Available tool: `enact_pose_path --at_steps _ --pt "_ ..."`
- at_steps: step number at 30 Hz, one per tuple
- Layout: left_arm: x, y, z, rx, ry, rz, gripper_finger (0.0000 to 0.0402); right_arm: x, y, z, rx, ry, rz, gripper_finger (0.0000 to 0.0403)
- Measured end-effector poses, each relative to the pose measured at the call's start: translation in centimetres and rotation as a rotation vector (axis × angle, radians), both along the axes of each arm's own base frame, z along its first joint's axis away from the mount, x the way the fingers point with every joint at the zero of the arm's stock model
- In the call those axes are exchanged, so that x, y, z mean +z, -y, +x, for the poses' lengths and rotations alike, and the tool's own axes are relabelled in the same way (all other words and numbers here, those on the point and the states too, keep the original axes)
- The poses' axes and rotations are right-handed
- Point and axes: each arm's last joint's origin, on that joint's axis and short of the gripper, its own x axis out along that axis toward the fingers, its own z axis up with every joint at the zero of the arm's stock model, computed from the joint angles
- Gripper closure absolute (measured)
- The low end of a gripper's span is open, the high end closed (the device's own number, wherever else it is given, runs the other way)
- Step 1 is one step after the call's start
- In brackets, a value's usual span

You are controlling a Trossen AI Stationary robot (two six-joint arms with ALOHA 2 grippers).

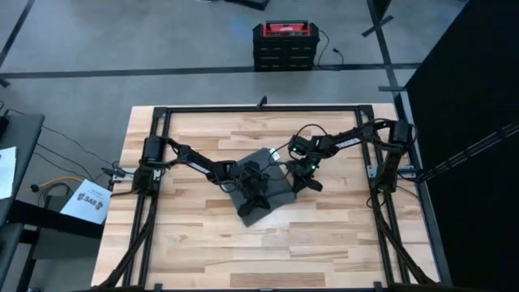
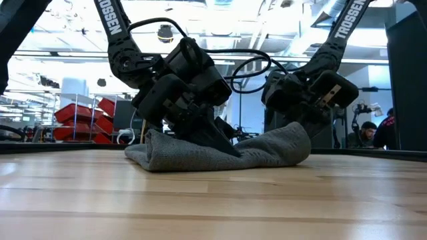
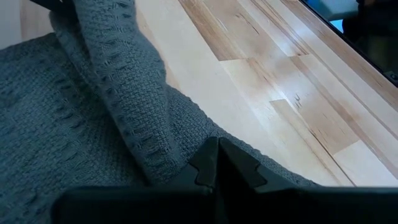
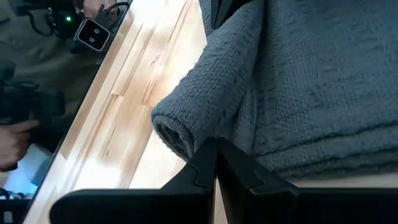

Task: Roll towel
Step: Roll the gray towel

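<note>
The dark grey towel (image 1: 272, 193) lies bunched in folds at the table's middle, its underside on the wood. My left gripper (image 1: 254, 195) is over the towel's middle, slanting down onto it, shut beside a fold of it (image 3: 217, 158). My right gripper (image 1: 308, 182) is at the towel's right edge, shut at a rolled-over fold (image 4: 215, 158). In the low view the towel (image 2: 200, 155) is a low heap whose right end (image 2: 293, 137) stands raised under the right gripper (image 2: 303, 117). My left gripper is shut at the cloth beside a raised ridge of the towel (image 3: 163, 158), slanting down from the table's left. The ridge runs up and away from the fingertips. The rest of the cloth lies on the table around it. My right gripper is shut at the end of a rolled fold on the towel's right edge (image 4: 181, 138), coming from the table's right and slanting down. Several layers lie stacked beside the fingers. That end of the towel is raised off the wood; the rest stays on the table.
Black frame rails (image 1: 259, 109) run round the table's far and side edges. Bare wood (image 1: 268, 251) lies on the near side of the towel. A red and black toolbox (image 1: 284, 45) stands on the floor beyond the far edge. A person's hand (image 4: 18, 134) shows past the table.
</note>
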Motion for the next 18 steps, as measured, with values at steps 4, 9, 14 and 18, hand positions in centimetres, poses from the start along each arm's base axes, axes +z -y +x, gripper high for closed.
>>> enact_pose_path --at_steps 4,9,14,18 --pt "0.0 -0.01 0.0 0.0 0.0 0.0 0.0402 -0.03 -0.03 -0.09 -0.011 -0.025 0.014 0.0403" --pt "0.0 -0.01 0.0 0.003 -0.002 -0.003 0.0402 0.0 -0.06 -0.03 -0.034 -0.051 0.039 0.0403" --pt "0.03 -0.01 0.03 0.008 -0.003 -0.009 0.0402 -0.1 0.01 0.11 -0.067 -0.075 -0.012 0.0403" --pt "0.03 -0.01 0.03 0.016 -0.009 -0.02 0.0402 -0.04 -0.39 0.61 -0.11 -0.097 -0.013 0.0403"
